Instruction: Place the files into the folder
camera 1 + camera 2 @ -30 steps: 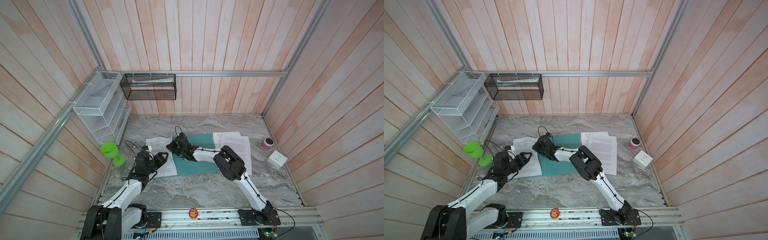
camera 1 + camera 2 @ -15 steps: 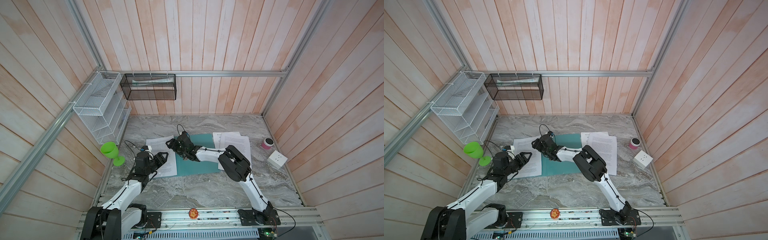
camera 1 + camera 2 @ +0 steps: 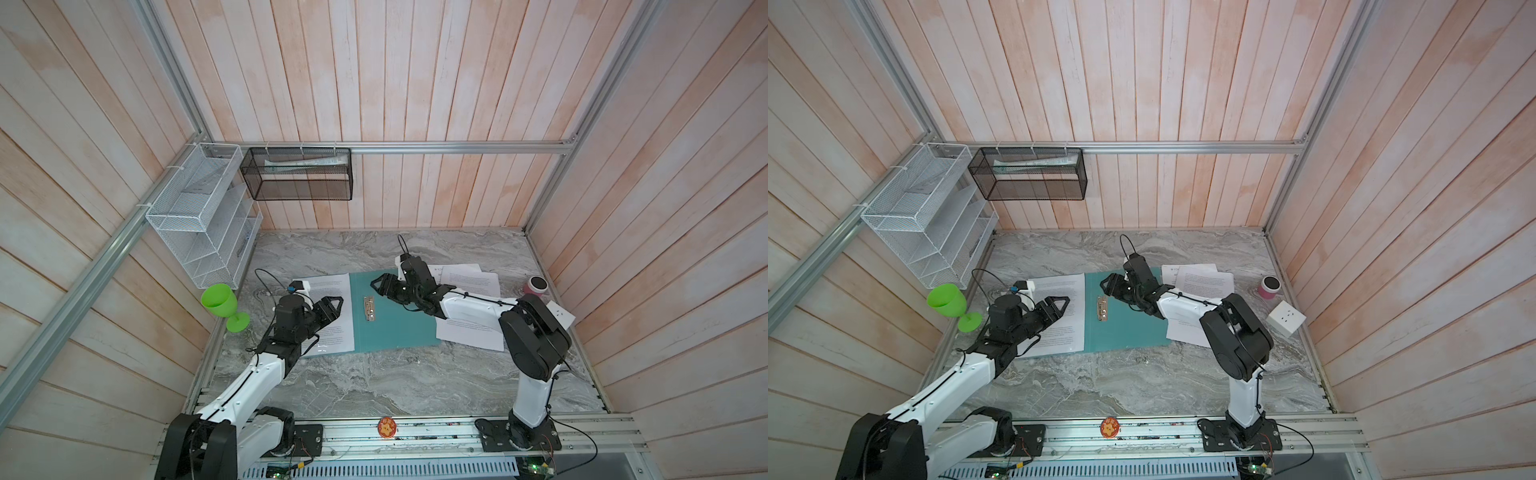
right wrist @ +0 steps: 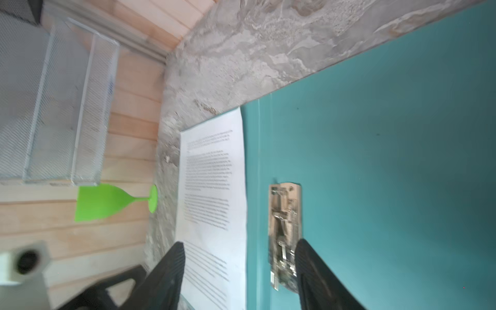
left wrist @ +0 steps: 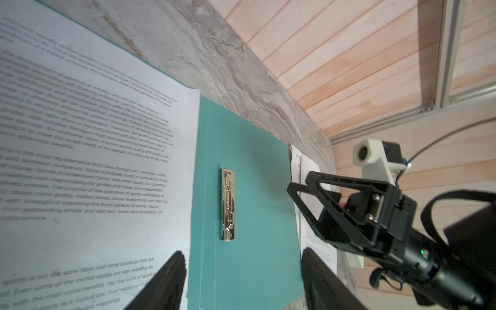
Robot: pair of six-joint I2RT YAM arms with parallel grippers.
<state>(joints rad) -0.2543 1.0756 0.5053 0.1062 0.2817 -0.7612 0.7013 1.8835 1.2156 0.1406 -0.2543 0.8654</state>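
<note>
The folder (image 3: 395, 328) lay open and flat on the tabletop (image 3: 374, 382), in the middle of both top views, with its metal clip (image 3: 368, 308) bare beside the spine. One printed sheet (image 3: 326, 284) of the files rested on the folder's left-hand cover, so I judged the job begun but far from finished. The other sheets (image 3: 473, 282) sprawled loosely at the right of the frame, touching or overlapping the folder's right edge (how many, I could not count), and none sat under the clip. My left jaws hung open and empty over the sheet on the left cover. My right jaws, reaching in from the right, stood open too, holding nothing, close by the clip. What remained, as I saw it, was to bring the loose sheets onto the folder, secure them, and close the cover.
</note>
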